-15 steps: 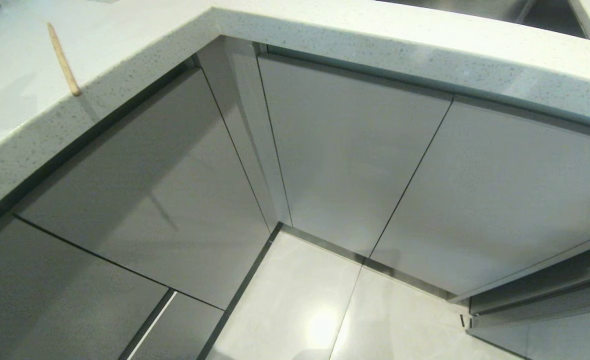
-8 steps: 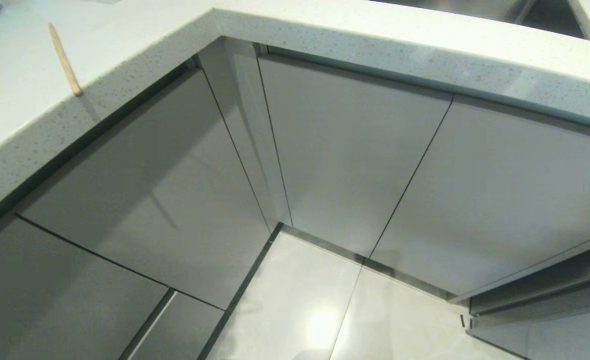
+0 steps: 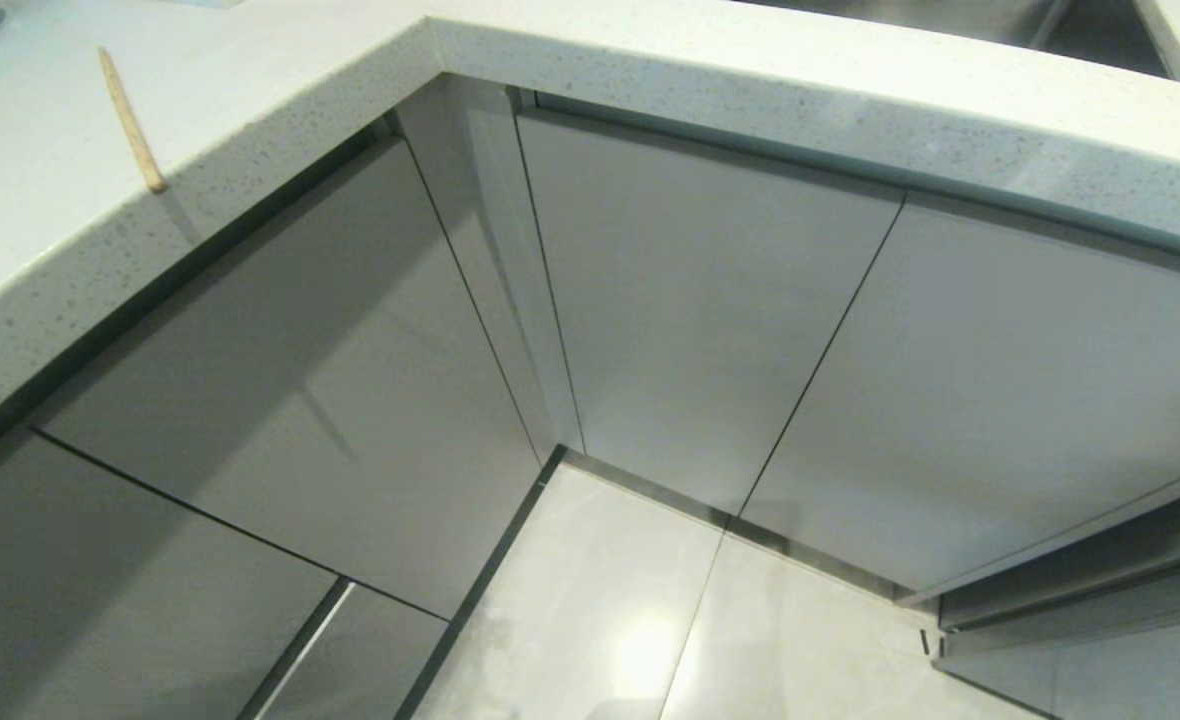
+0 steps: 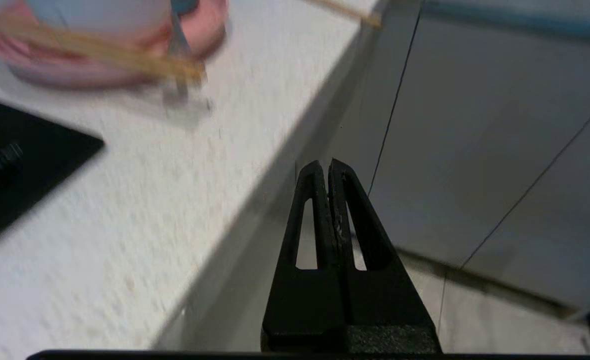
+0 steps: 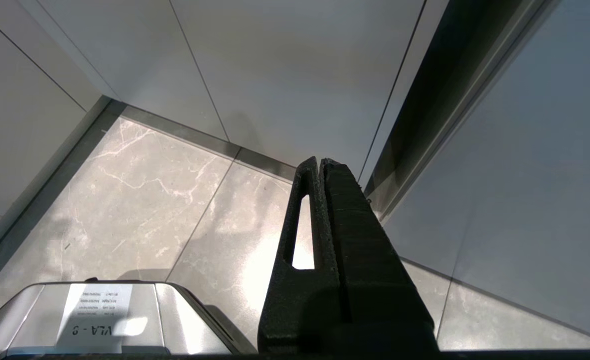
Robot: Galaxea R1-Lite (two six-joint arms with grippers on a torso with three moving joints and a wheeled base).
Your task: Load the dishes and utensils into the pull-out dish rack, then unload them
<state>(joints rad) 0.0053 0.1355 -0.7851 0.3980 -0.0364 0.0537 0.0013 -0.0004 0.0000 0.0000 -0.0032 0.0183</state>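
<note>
Cabinets [image 3: 710,330] and chopstick [image 3: 131,120] sit unchanged from before; we see left gripper [image 4: 331,165] and right gripper [image 5: 321,162] closed, empty.

Head view: high, facing down into cabinet corner [image 3: 540,440]. Wrist views: low, facing same corner [image 4: 370,190] [image 5: 110,102]; all three share cabinet fronts and floor.

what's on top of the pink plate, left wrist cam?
On the pink plate: a pale bowl, chopsticks across it, and a metal spoon. The plate's centre is covered.
</note>
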